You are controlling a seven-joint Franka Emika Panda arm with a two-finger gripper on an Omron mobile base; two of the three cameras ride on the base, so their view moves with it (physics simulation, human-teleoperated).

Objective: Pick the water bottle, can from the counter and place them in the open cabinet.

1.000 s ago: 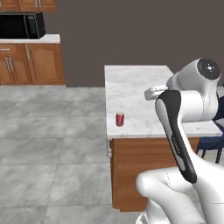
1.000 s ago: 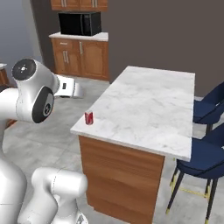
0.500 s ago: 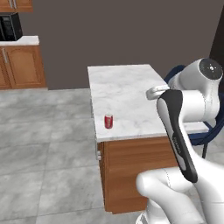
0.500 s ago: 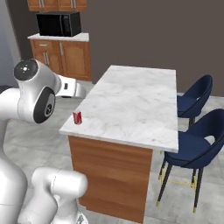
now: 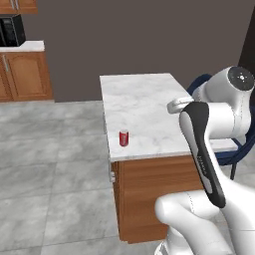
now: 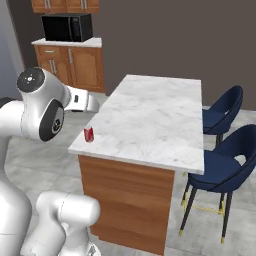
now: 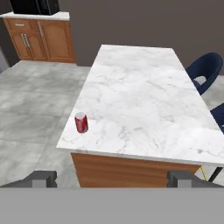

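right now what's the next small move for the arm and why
Probably bring the claw forward and down toward the can. The can stands upright near the corner of the counter, with bare marble around it, and the claw is open but well short of it, back off the counter's edge.

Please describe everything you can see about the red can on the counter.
The can is small and red, with a silver top and pale markings on its side; it looks like metal. It stands upright on the white marble counter, close to a corner at the counter's edge. Only the counter under it touches it; nothing else stands near it.
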